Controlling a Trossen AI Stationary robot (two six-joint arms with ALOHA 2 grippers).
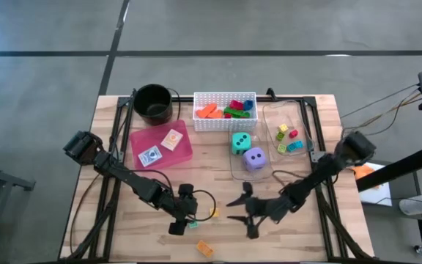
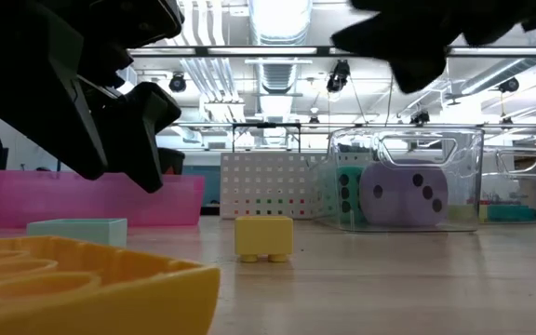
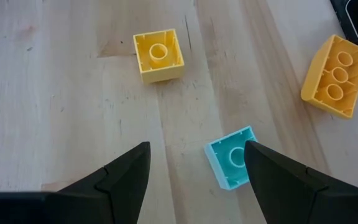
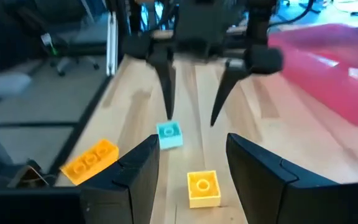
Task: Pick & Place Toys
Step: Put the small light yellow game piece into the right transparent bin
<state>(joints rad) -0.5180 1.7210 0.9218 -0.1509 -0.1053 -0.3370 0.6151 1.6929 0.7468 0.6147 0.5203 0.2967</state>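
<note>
Three loose toys lie on the wooden table near its front edge: a teal block (image 3: 230, 160), a small yellow block (image 3: 159, 56) and a long yellow-orange block (image 3: 335, 76), each flat on the wood. My left gripper (image 3: 197, 155) hangs open just above the teal block (image 1: 193, 224), which sits under one fingertip. My right gripper (image 4: 192, 140) is open and nearly level. It faces the left gripper (image 4: 191, 74), with the small yellow block (image 4: 202, 186) just ahead of its fingers. A teal die (image 1: 241, 142) and a purple die (image 1: 253, 158) rest in a clear container.
At the back stand a black pot (image 1: 153, 103), a white perforated basket (image 1: 224, 122) holding several blocks, a pink tray (image 1: 183, 150) with two cards, and a second clear container (image 1: 288, 121) with small blocks. Bare wood lies to the front left and front right.
</note>
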